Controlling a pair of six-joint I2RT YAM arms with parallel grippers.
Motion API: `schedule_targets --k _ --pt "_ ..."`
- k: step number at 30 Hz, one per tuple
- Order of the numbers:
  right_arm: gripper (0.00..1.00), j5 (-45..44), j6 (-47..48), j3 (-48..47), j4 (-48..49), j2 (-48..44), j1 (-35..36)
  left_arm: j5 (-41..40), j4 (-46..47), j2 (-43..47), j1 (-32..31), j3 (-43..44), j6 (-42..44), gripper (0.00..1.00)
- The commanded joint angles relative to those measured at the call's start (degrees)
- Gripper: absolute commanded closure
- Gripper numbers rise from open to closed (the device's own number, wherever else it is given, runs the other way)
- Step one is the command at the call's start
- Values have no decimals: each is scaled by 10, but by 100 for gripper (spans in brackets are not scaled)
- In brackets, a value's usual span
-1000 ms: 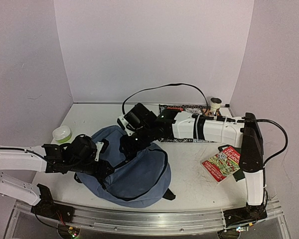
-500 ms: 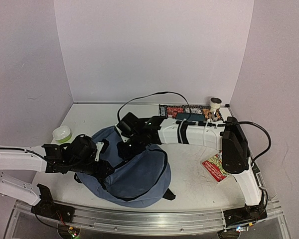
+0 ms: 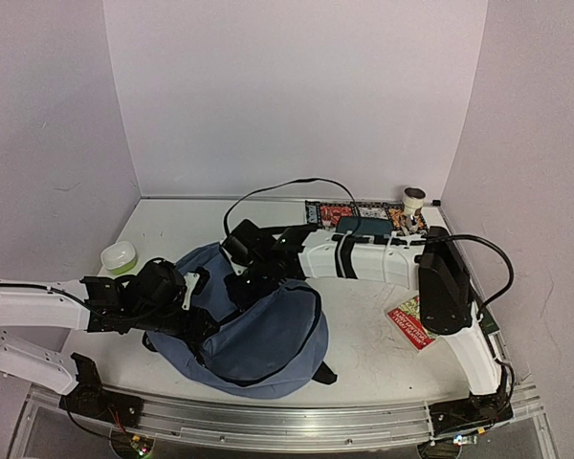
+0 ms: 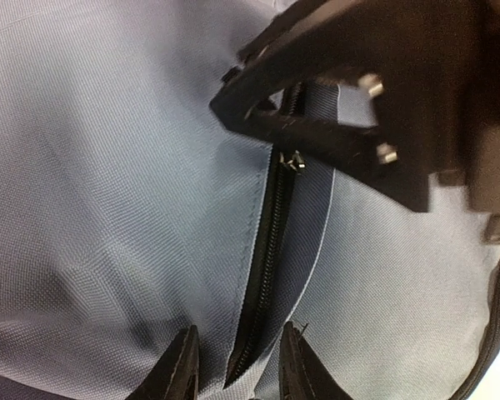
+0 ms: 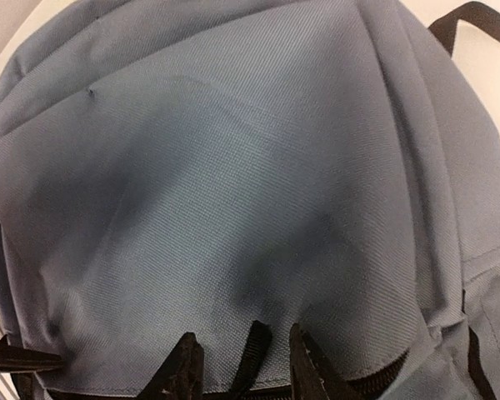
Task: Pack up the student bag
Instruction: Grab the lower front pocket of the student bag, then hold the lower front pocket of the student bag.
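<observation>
Two grippers: both are down on the student bag [image 3: 268,349], meeting at its upper left part in the top view.
Student bag: a slate-blue backpack lying flat on the table [image 3: 383,359], left of centre and near the front edge.
Left gripper [image 4: 237,371]: reaches in from the left. Its fingers are parted on the cloth with the black zipper [image 4: 271,242] running into the gap. Whether they clamp the fabric cannot be told.
Right gripper [image 5: 243,367]: reaches across from the right. Its jaws are apart, with a narrow black tab [image 5: 254,346] in the gap and blue cloth showing on either side of it, so nothing is pinched.
Zipper pull [image 4: 296,161]: small and metal, just under the right gripper's black finger in the left wrist view.
Elsewhere: a green-and-white bowl [image 3: 119,256] sits left of the bag. A red printed booklet [image 3: 408,322] lies at the right, partly under the right arm. A dark teal pouch [image 3: 356,225] lies at the back.
</observation>
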State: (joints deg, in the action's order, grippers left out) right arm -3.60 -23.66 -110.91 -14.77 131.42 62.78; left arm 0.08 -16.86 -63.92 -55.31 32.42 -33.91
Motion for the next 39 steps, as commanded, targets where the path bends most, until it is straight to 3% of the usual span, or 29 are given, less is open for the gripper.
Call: schedule_targets --k 1,6,15,23,31,39 --pt "66 30 11 -23 -19 27 1 12 22 7 -1 2 5 67" --pt "71 21 3 -16 -19 33 1 14 22 5 -1 2 5 67" --pt "100 2 7 -16 -19 16 1 21 22 5 -1 -9 -4 68" --pt "100 -70 -9 15 14 -69 -8 18 21 13 -1 -12 -9 70" --pt "100 -15 -37 44 63 -97 -7 -24 23 21 -1 34 20 42" --pt "100 8 -65 86 110 -117 -7 -68 59 -44 -1 80 61 32"
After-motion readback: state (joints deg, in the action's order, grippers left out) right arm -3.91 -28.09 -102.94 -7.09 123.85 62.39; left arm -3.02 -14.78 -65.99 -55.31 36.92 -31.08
